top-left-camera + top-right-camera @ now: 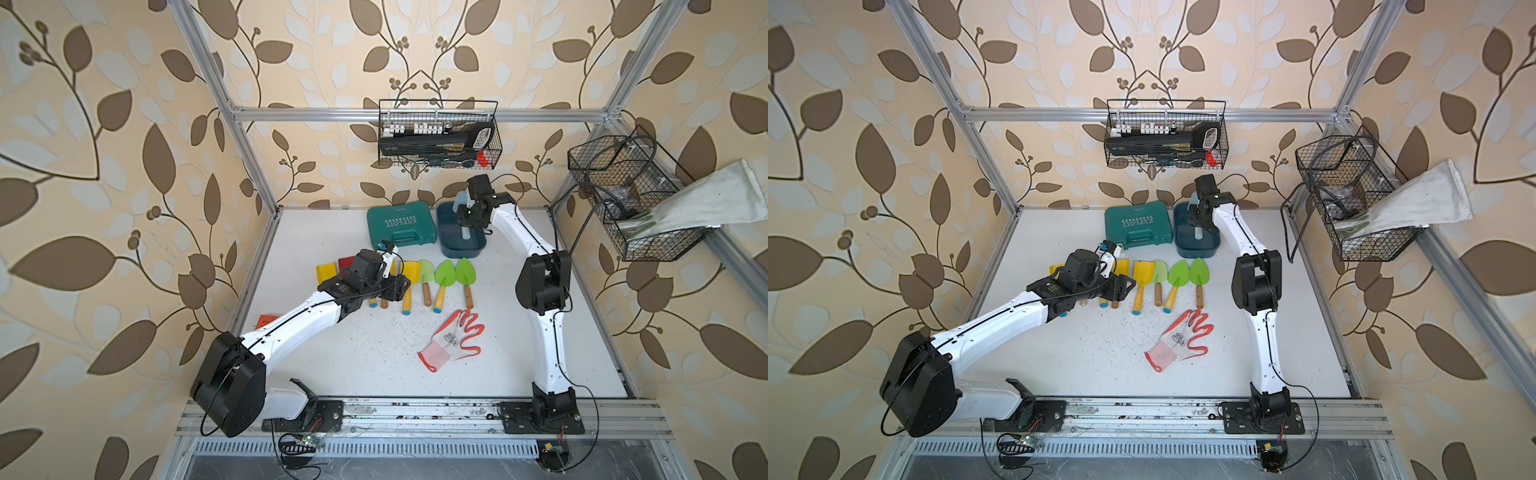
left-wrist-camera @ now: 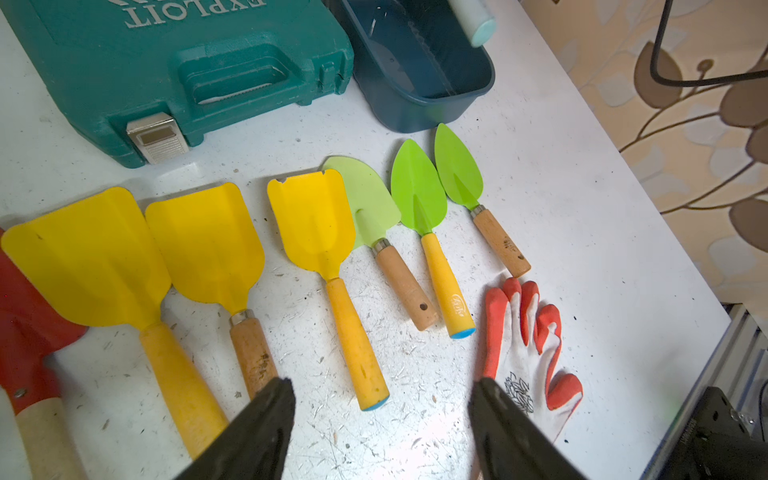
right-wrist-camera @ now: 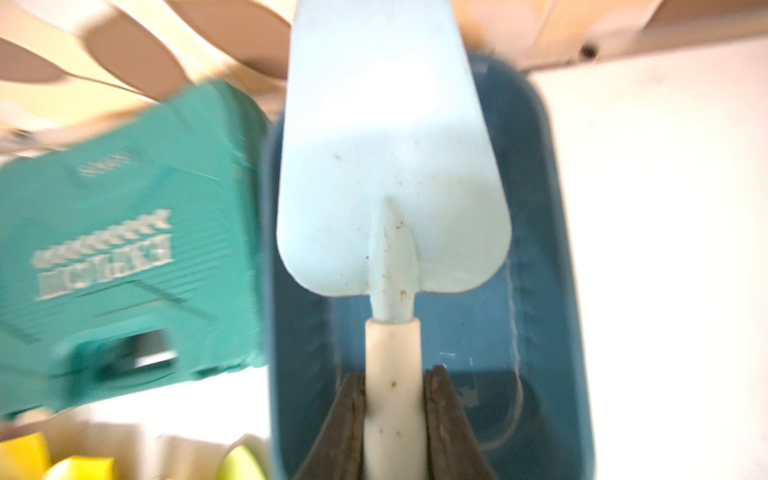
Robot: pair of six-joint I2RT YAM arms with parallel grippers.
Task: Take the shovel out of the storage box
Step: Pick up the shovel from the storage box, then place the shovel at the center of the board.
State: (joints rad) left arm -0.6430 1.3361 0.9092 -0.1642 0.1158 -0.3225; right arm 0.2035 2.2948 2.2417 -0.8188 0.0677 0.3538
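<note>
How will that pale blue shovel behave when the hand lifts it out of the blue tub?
The shovel looks thin and rigid, so it will probably keep its shape and feel light. The right hand pinches only the narrow round handle, away from the broad blade, so it may swing or twist in the grip.

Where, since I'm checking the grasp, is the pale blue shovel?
The shovel is over the storage box at the table's far side, right of the teal case in a top view, its handle clamped in the right gripper.
</note>
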